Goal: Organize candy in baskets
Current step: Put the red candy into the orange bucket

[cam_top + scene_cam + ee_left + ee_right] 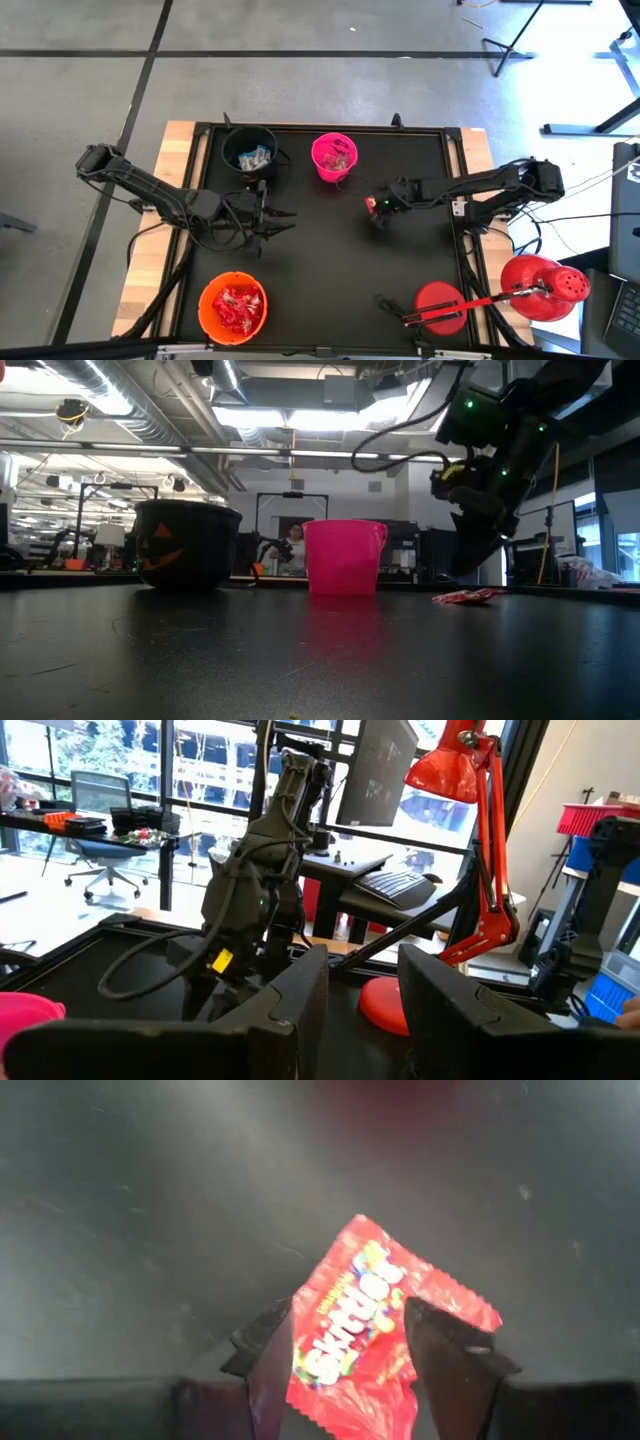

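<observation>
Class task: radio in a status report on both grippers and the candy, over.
Right gripper open, fingers straddling red candy packet on the mat. Left gripper open, empty, waiting near black bucket. Nothing obstructing.

At the table's (pixel 430 290) far edge two buckets stand side by side, one (pixel 249 150) left of the other (pixel 334 156). A third (pixel 232 306) sits at the near left corner. A packet (pixel 373 205) lies right of centre.

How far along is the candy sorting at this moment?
Mostly done: the orange plastic bucket, black bucket and pink bucket all hold candy. In hand: the right gripper, fingers open, straddles one red shiny packet on the table. Left: binning it. The left gripper waits mid-table.
</observation>
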